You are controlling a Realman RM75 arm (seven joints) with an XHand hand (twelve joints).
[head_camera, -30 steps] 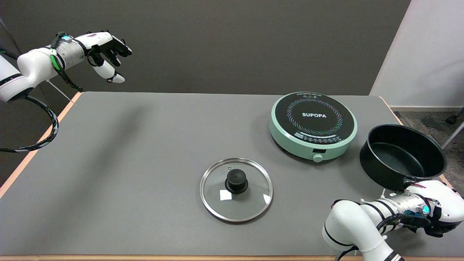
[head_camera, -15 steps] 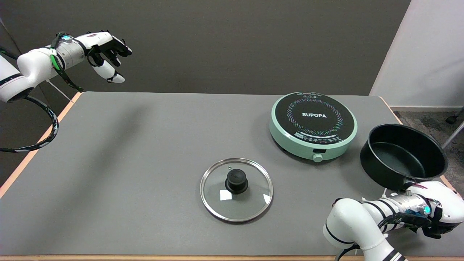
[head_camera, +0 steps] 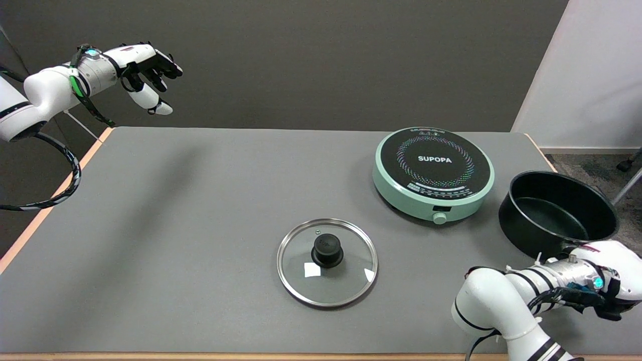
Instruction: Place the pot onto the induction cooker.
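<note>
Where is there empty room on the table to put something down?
The table's whole left half is bare, from the left edge to the glass lid. A smaller bare strip runs between lid and induction cooker. The right end is crowded: cooker, black pot and right hand sit close together.

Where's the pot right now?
In the head view the pot sits at the table's right edge, just right of the induction cooker, with the right hand at its near side.

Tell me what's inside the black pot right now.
The round black pot looks empty: its dark bare floor and inner wall show. The near inner wall is hidden behind the rim.
</note>
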